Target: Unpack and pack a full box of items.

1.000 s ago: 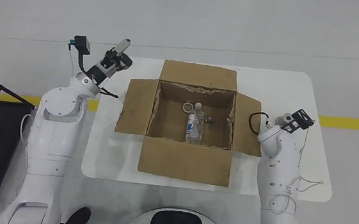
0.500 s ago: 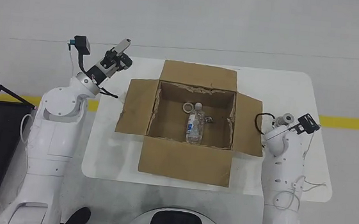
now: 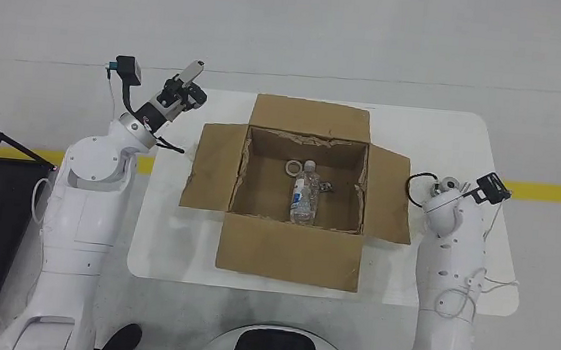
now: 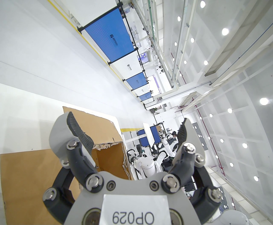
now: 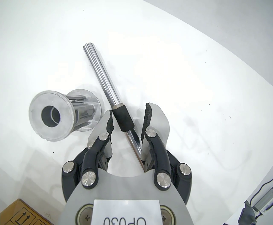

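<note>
The cardboard box [image 3: 289, 251] sat open on the white tabletop [image 3: 444, 139], a bottle [image 3: 303, 197] lying inside. The right gripper [image 5: 129, 109] hung with fingers apart astride a metal rod [image 5: 102, 74] lying beside a spool [image 5: 64, 115]. The left gripper [image 4: 128, 119], also spread wide, hovered by the box's left flap.

small bits [image 3: 326, 187] beside the bottle [image 3: 303, 197] in the box [image 3: 289, 253]: too small for me to name. rod [image 5: 102, 70]: near end hidden behind my right gripper [image 5: 129, 109]. box corner cut off at right wrist view's edge.

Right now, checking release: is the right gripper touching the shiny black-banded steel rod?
Cannot tell. Right wrist view: the open right gripper straddles the steel rod; one pad hides any gap.
</note>
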You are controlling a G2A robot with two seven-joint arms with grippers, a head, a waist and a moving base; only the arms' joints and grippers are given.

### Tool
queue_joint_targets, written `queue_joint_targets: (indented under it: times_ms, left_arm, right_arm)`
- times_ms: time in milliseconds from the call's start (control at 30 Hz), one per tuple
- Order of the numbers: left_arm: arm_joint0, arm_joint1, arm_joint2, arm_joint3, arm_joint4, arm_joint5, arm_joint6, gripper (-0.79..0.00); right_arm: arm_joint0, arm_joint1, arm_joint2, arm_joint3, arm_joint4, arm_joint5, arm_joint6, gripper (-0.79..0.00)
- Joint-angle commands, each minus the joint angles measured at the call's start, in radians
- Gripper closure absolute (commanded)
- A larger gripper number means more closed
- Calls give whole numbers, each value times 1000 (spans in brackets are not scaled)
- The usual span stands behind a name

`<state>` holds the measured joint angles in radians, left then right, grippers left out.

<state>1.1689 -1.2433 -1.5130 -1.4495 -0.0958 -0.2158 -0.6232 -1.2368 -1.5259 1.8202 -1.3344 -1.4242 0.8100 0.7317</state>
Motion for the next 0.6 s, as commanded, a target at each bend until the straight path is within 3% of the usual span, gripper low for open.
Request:
queue_joint_targets:
  times_ms: [0,433,567]
  left_arm:
    - [0,0,0,0,-1,0,0,-785]
    - [0,0,0,0,-1,0,0,-785]
    - [0,0,0,0,-1,0,0,-785]
  right_arm:
    - [17,2,-2,22,-8,-1,2,-320]
    - [67,11,19,123,-35,18,-4,-305]
    - [69,12,16,143,-34,12,-2,-256]
